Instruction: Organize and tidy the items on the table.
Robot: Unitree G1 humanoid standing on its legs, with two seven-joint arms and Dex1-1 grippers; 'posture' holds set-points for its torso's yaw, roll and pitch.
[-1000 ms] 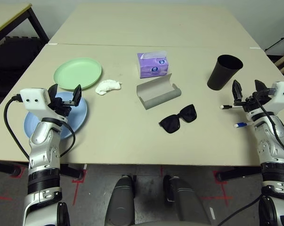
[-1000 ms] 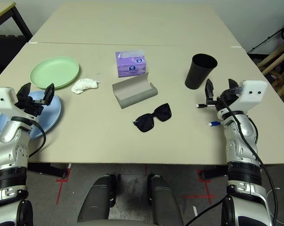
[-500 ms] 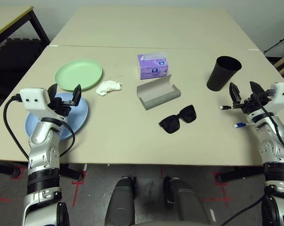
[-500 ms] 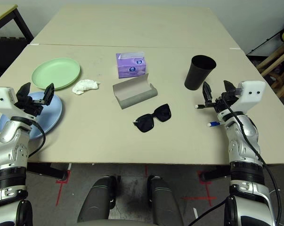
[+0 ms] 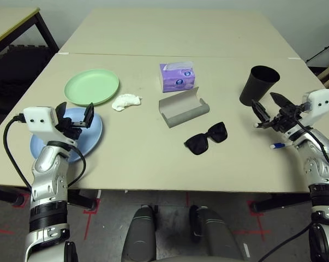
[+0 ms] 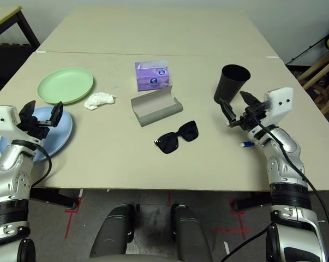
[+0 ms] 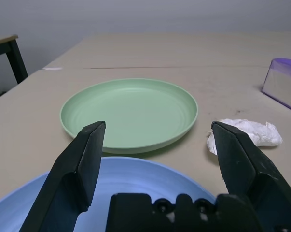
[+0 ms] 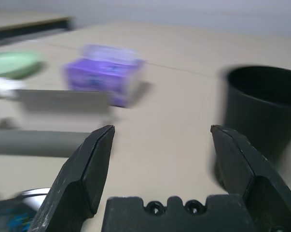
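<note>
On the left of the big flat beige bench point(image 5: 137, 158), the left hand point(image 5: 75, 113) hangs over the round, smooth light blue plate point(image 5: 90, 136) with its two black fingers spread wide and nothing in them. Just past it lies the round pale green plate point(image 5: 91, 86), shiny with a low rim. Beside that is a crumpled white tissue point(image 5: 125, 101), soft and lumpy. In the middle stands a boxy purple tissue box point(image 5: 177, 76), then a long grey glasses case point(image 5: 183, 107) lying open, and black sunglasses point(image 5: 206, 138) nearer the robot. On the right stands a tall, dull black cup point(image 5: 257, 84). The right hand point(image 5: 268, 109) is just beside it, fingers wide and empty, above a thin white pen point(image 5: 277, 145).
</note>
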